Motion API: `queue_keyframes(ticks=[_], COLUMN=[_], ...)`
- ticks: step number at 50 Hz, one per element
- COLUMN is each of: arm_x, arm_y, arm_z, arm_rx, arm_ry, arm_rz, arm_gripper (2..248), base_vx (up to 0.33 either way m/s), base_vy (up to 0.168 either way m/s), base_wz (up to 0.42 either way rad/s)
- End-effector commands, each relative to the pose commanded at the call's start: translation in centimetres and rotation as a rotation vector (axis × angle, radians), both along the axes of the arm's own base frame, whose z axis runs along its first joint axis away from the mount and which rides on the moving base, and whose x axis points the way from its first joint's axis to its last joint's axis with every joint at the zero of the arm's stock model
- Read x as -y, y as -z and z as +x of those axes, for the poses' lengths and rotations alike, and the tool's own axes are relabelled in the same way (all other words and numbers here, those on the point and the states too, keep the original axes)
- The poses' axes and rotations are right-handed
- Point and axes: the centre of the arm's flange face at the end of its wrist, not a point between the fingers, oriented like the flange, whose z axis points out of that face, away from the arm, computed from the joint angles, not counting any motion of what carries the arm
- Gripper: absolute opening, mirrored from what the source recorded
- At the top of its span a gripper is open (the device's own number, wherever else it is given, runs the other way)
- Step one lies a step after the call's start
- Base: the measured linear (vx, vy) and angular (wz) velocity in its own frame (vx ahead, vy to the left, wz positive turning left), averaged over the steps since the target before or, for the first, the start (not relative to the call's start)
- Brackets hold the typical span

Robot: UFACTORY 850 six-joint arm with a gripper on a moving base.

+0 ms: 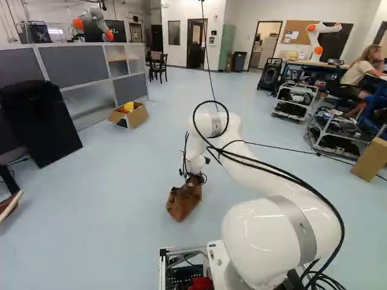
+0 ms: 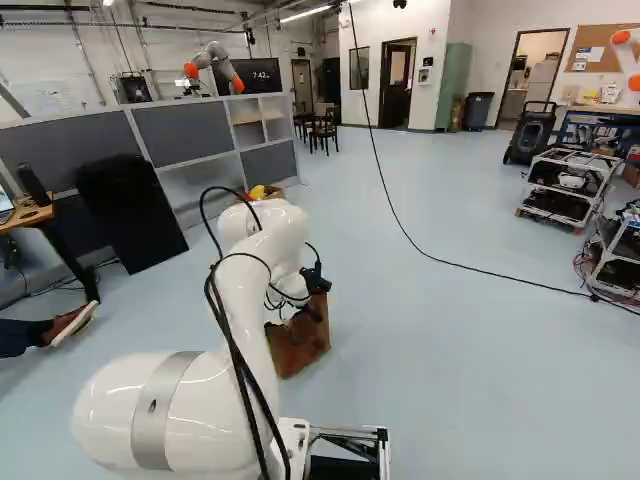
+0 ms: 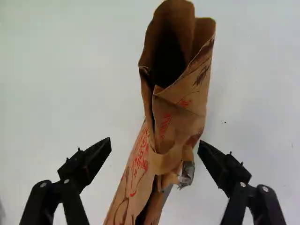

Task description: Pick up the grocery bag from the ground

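The brown paper grocery bag (image 1: pixel 183 202) stands on the floor ahead of the base, with my gripper (image 1: pixel 195 179) at its upper end. In the right base view the bag (image 2: pixel 300 342) is partly covered by the arm. The wrist view shows the bag (image 3: pixel 180 112) crumpled, its mouth gaping, with red print and a paper handle with a silvery patch. My gripper (image 3: pixel 154 145) is wide open, one finger on each side of the bag; floor shows between the bag and one finger, and the other finger is near its edge.
An open cardboard box (image 1: pixel 138 115) with yellow contents lies by the grey partition (image 1: pixel 75 66). A black panel (image 1: pixel 39 121) leans there. Wheeled racks (image 1: pixel 335 136) and another carton (image 1: pixel 370 159) stand at the right. A person's shoe (image 2: pixel 72 324) shows at the left of the right base view.
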Motion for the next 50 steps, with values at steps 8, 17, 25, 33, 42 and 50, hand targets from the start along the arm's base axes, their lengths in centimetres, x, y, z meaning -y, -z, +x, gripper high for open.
queue_keyframes(ticks=[8, 17, 25, 33, 42, 50], arm_x=[0.00, 0.00, 0.00, 0.00, 0.00, 0.00], arm_y=[0.62, 0.73, 0.73, 0.73, 0.65, -0.24], arm_z=[-0.01, -0.01, -0.01, -0.01, -0.01, 0.00], arm_rx=[-0.001, -0.001, -0.001, -0.001, -0.001, 0.000], arm_ry=[0.000, 0.000, 0.000, 0.000, 0.000, 0.000], arm_rz=[0.000, 0.000, 0.000, 0.000, 0.000, 0.000], arm_gripper=[247, 191, 113, 75, 27, 27], base_vx=[0.000, 0.000, 0.000, 0.000, 0.000, 0.000], base_vy=[0.000, 0.000, 0.000, 0.000, 0.000, 0.000], base_wz=[0.000, 0.000, 0.000, 0.000, 0.000, 0.000])
